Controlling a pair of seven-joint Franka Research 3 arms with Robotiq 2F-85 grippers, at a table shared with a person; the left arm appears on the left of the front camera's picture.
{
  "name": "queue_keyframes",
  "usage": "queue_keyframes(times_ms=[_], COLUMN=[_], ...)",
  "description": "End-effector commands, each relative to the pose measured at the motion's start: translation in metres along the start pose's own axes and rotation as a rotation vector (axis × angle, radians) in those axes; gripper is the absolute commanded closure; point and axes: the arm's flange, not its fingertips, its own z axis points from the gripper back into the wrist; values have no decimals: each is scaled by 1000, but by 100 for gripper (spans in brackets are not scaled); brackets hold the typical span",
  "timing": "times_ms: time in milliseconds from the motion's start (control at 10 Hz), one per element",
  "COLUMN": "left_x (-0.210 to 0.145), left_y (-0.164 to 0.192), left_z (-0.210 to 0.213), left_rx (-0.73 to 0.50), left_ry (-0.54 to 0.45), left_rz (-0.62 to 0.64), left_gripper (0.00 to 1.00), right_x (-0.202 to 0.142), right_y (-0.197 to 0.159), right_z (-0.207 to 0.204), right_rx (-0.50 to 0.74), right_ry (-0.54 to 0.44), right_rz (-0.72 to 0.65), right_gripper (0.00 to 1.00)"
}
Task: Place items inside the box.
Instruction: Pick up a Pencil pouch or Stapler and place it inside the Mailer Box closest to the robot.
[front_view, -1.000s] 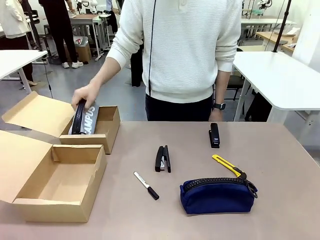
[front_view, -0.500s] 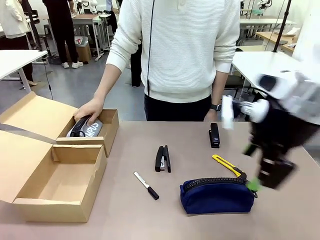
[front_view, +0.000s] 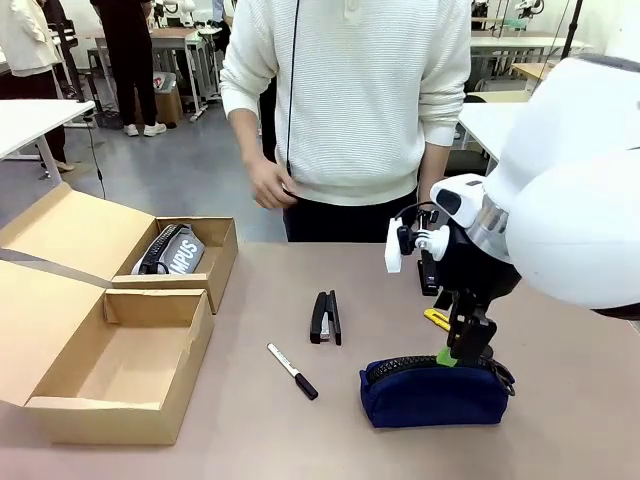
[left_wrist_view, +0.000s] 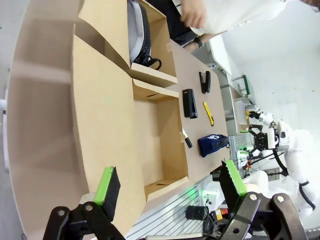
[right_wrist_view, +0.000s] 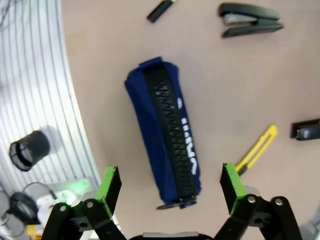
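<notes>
The right tool (right_wrist_view: 171, 182) hangs spread over the pouch (front_view: 433, 392), which lies on the desk (front_view: 250, 300) well apart from the open box (front_view: 120, 420); whether the tool touches it is hard to tell. Its arm hides most of the knife (right_wrist_view: 257, 152) in the front view. The left tool (left_wrist_view: 170, 181), also spread, looks down on the box, with stapler (front_view: 325, 317) and marker (front_view: 292, 371) between box and pouch.

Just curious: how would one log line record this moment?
right gripper open over navy pouch | left gripper open | stapler, marker, knife on table
</notes>
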Motion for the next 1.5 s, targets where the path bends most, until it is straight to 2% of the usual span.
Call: queue_keyframes(times_ms=[0,300,400,500,700,1000,1200,1300,1400], left_x=[1,1,1,1,1,1,1,1,1], left_y=[-1,-1,-1,-1,-1,-1,-1,-1,-1], left_z=[0,0,0,0,0,0,0,0,0], left_rx=[-21,-21,-21,-21,-21,-21,-21,-21,-21], left_ry=[-12,-12,-12,-12,-12,-12,-12,-12,-12], left_rz=[-28,-28,-28,-28,-28,-28,-28,-28,-28], left_gripper=[0,0,0,0,0,0,0,0,0], right_x=[-11,-18,-19,-23,-29,-28,-30,-5,-5], right_y=[-11,-18,-15,-7,-2,4,4,-17,-17], right_z=[-31,-53,-65,-66,-57,-82,-82,-66,-66], right_rx=[-42,-40,32,172,147,117,66,132,132], right_ry=[-27,-14,4,-15,18,12,56,39,39], right_rz=[40,36,68,104,105,92,43,81,81], right_gripper=[0,0,0,0,0,0,0,0,0])
